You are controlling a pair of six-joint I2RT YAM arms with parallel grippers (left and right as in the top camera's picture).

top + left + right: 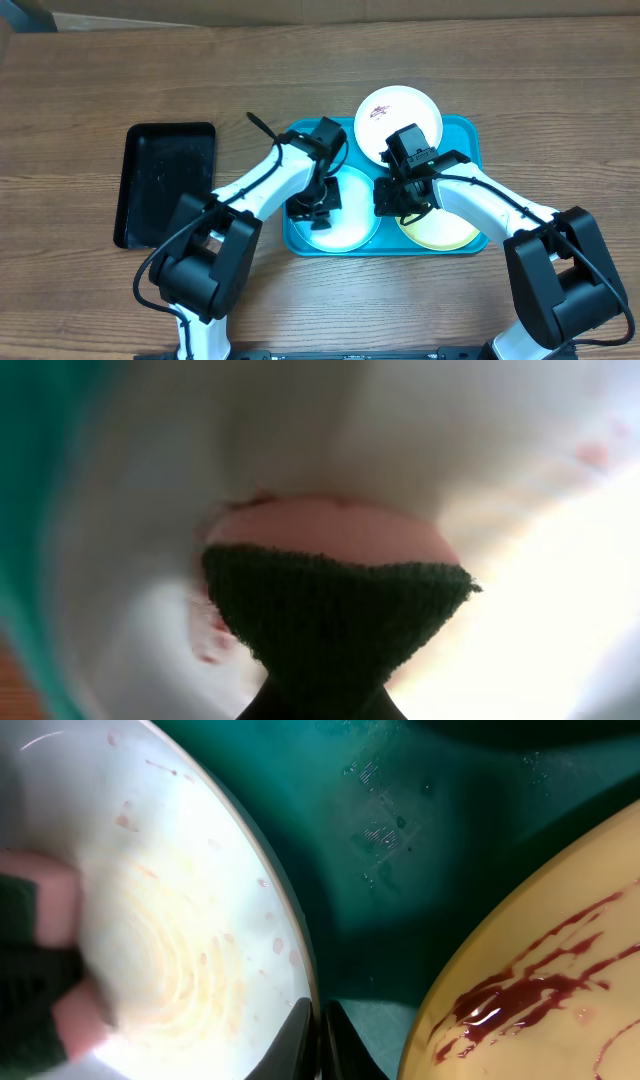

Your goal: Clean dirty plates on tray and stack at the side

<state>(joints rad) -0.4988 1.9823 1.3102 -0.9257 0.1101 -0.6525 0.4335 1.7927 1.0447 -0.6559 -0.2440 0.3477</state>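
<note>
I judged the plates (398, 112) light, stiff, slick, best held by the rim; left claw (313, 210) pinched sponge (340, 615), right claw (395, 200) pressed together.

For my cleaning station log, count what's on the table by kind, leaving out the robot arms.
Round plastic plates: 3 (white plate, pale blue plate, yellow-green plate)
Rectangular plastic trays: 2 (turquoise tray, black tray)
Sponges: 1 (pink sponge with a dark green scouring face)
Total: 6
</note>
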